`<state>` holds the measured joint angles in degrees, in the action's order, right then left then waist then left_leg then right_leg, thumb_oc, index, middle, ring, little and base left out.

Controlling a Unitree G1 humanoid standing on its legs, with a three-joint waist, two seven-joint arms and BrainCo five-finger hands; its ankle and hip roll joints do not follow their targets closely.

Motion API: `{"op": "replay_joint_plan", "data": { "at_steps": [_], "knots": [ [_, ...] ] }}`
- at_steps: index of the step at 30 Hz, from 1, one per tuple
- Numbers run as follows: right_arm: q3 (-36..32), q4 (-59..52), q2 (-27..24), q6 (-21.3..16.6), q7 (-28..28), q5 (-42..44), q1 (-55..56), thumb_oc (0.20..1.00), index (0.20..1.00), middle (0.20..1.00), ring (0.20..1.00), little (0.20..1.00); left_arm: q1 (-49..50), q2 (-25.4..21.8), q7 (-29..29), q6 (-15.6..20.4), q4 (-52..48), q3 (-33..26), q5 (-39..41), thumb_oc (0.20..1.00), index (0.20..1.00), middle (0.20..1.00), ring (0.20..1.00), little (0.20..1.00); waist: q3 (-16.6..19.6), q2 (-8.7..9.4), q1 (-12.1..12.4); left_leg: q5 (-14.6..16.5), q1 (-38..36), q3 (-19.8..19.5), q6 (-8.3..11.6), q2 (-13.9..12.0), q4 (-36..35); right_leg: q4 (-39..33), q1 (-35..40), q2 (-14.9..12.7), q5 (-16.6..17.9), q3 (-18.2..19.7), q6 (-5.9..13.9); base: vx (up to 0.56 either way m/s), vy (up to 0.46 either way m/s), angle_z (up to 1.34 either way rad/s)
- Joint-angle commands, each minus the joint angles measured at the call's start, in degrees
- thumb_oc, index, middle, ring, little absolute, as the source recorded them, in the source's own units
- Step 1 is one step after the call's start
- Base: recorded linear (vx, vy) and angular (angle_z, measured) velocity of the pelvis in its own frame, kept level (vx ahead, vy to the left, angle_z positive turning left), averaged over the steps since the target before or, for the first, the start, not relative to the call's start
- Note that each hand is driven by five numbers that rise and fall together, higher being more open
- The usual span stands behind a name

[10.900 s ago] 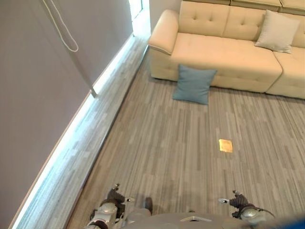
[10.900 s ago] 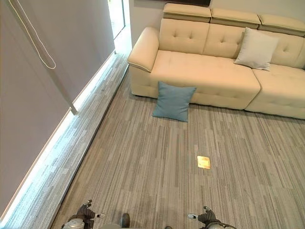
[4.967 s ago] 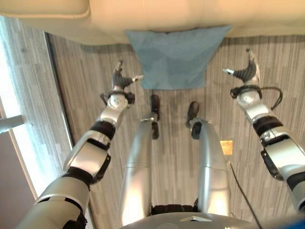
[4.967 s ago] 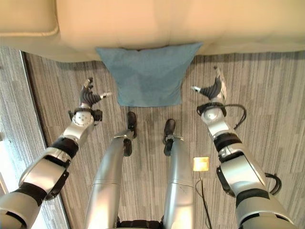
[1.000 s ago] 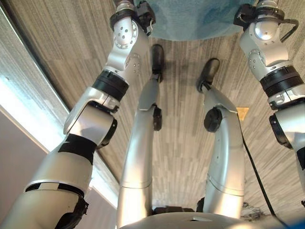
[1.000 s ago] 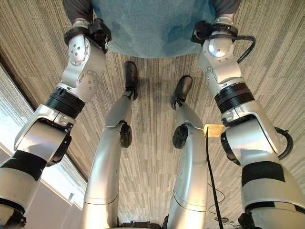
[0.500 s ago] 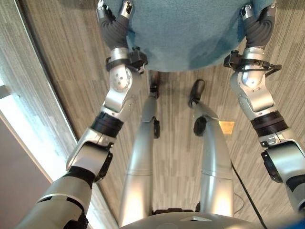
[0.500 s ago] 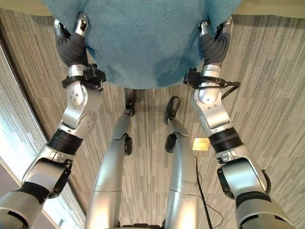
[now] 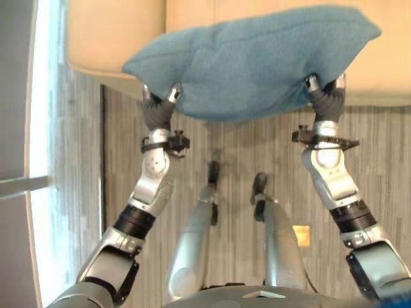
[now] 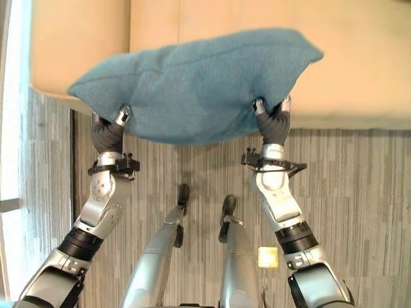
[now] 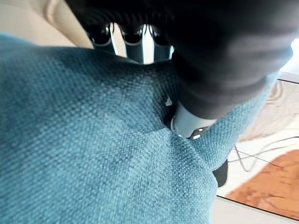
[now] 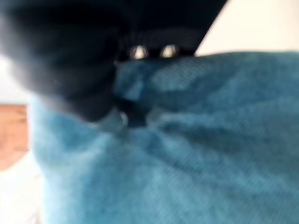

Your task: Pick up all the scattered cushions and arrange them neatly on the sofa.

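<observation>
Overhead, a blue cushion [image 9: 257, 61] is held up off the floor, gripped in both raised hands in front of a cream sofa [image 9: 115, 38]. From the head camera the cushion sits at twelve o'clock, covering the sofa's front edge. The left hand [image 9: 157, 112] grips its near edge at about ten o'clock, and the right hand [image 9: 326, 102] grips the near edge at about two o'clock. In each wrist view the fingers and thumb pinch into the fabric, so both hands are closed on the cushion.

The likely risk is a slip. Each grip bites only a fold of soft cloth near the edge, and the cushion's bulk hangs forward past the hands, so a quick push toward the seat could pull the fabric free and drop it to the floor. Uneven motion of the two arms could also twist it.

The sofa's armrest lies at eleven o'clock, with a wall and bright window strip [image 9: 45, 160] along nine o'clock, so room is tight on that side. The striped carpet [image 9: 379, 147] at three o'clock is open.
</observation>
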<state>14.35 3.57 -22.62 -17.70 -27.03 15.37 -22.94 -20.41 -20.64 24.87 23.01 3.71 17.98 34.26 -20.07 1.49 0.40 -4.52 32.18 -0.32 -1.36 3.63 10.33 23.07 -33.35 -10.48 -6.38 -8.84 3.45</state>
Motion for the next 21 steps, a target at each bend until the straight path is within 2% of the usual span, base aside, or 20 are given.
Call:
{"op": "replay_joint_plan", "data": {
  "at_steps": [1,3,4,7,9,12,14,16,17,18,20,21],
  "knots": [
    [1.4,-3.7,2.3,-3.5,4.5,-2.6,-2.2,0.200,0.200,0.200,0.200,0.200,-3.4,2.1,-5.6,1.4,-2.5,3.3,-4.2,0.200,0.200,0.200,0.200,0.200,3.0,0.30,0.0,11.6,-9.5,-3.3,0.67,1.6,1.4,-6.3,5.7,-2.0,13.2,0.3,5.99,0.16,0.143,-0.14],
    [1.0,-3.0,3.4,-3.0,5.7,-1.0,-0.1,0.200,0.200,0.200,0.200,0.200,-0.5,2.4,-6.8,0.4,-2.4,3.6,-2.3,0.200,0.200,0.200,0.200,0.200,3.4,-0.35,0.2,12.7,-14.4,-2.5,-0.12,1.0,1.5,-1.0,7.7,-1.6,14.6,1.3,6.74,0.17,0.167,-0.09],
    [0.9,-3.1,3.8,-3.0,6.0,-0.5,0.3,0.200,0.200,0.200,0.200,0.200,0.3,2.3,-7.4,-0.1,-2.8,3.7,-2.2,0.200,0.200,0.200,0.200,0.200,3.6,-0.64,0.4,13.3,-15.6,-2.4,-0.53,0.8,1.8,1.1,8.2,-1.2,14.1,1.6,6.81,0.12,0.136,-0.32],
    [0.7,-2.9,4.4,-2.9,6.5,0.2,0.6,0.200,0.200,0.200,0.200,0.200,1.9,2.3,-8.0,-0.8,-3.2,3.6,-2.1,0.200,0.200,0.200,0.200,0.200,4.4,-0.92,0.8,13.9,-19.1,-1.5,-0.60,0.2,0.7,2.1,9.0,-0.8,13.7,0.5,6.83,0.16,0.058,-0.32],
    [0.5,-3.2,4.4,-2.5,7.8,1.6,1.1,0.200,0.200,0.200,0.200,0.200,3.5,2.1,-8.4,-1.3,-3.3,3.4,-2.1,0.200,0.200,0.200,0.200,0.200,6.5,-0.37,1.0,14.5,-23.7,-0.7,-0.10,-0.2,-2.1,-3.6,10.3,-0.9,12.7,-2.5,6.50,0.31,-0.080,-0.22],
    [-0.3,-3.1,4.2,-1.8,8.7,2.2,1.8,0.200,0.200,0.200,0.200,0.200,5.3,2.1,-8.5,-2.3,-3.6,2.3,-3.0,0.200,0.200,0.200,0.200,0.200,7.8,-0.20,0.4,16.0,-29.8,-0.6,0.85,-0.7,-4.0,-13.3,10.5,-0.6,13.3,-7.1,6.76,0.35,-0.121,-0.28],
    [-1.1,-3.2,3.6,-1.7,9.9,3.0,3.4,0.200,0.200,0.200,0.200,0.200,6.1,2.2,-9.1,-2.5,-3.5,1.6,-4.0,0.200,0.200,0.200,0.200,0.200,8.5,0.00,-0.4,17.7,-34.3,-1.5,1.48,-0.6,-5.0,-17.2,12.1,1.1,13.3,-7.2,6.84,0.30,-0.110,-0.09],
    [-1.6,-3.2,3.3,-1.8,10.3,3.2,4.3,0.200,0.200,0.200,0.200,0.200,6.7,2.3,-9.6,-2.5,-3.3,1.4,-4.1,0.200,0.200,0.200,0.200,0.200,9.1,0.05,-0.5,18.2,-35.7,-1.6,1.85,-0.8,-5.4,-18.8,14.2,1.4,13.1,-6.8,6.74,0.20,-0.094,0.27],
    [-2.4,-2.9,3.0,-1.7,10.8,3.5,5.4,0.200,0.200,0.200,0.200,0.200,7.7,2.5,-10.1,-2.7,-2.9,0.9,-4.5,0.200,0.200,0.200,0.200,0.200,10.4,0.25,-0.3,18.0,-36.8,-1.7,2.46,-1.2,-5.6,-19.5,16.5,1.8,13.2,-7.0,6.24,0.53,-0.331,0.60],
    [-4.1,-3.0,2.2,-1.1,11.8,3.9,8.6,0.200,0.200,0.200,0.200,0.200,10.5,3.2,-11.1,-3.0,-2.7,-0.3,-3.8,0.200,0.200,0.200,0.200,0.200,13.4,0.20,-1.0,16.1,-38.6,-1.4,4.98,-4.1,-3.7,-20.0,20.8,4.0,11.4,-6.8,4.70,0.45,-0.291,0.59],
    [-4.1,-3.1,2.2,-1.1,11.8,4.0,8.7,0.200,0.200,0.200,0.200,0.200,10.6,3.2,-11.2,-3.0,-2.7,-0.3,-3.8,0.200,0.200,0.200,0.200,0.200,13.4,0.14,-1.1,16.1,-38.8,-1.5,5.03,-4.2,-3.7,-20.2,21.0,4.0,11.4,-6.9,4.67,0.24,-0.206,0.43],
    [-4.9,-2.9,1.2,-1.2,12.5,4.7,10.3,0.200,0.200,0.200,0.200,0.200,11.2,3.6,-11.9,-3.6,-2.3,-0.1,-3.4,0.200,0.200,0.200,0.200,0.200,13.8,-0.35,-1.3,10.3,-35.3,-0.2,8.27,-6.8,5.5,-21.8,25.2,5.4,10.2,-8.1,2.68,0.13,-0.248,0.21]
  ]
}}
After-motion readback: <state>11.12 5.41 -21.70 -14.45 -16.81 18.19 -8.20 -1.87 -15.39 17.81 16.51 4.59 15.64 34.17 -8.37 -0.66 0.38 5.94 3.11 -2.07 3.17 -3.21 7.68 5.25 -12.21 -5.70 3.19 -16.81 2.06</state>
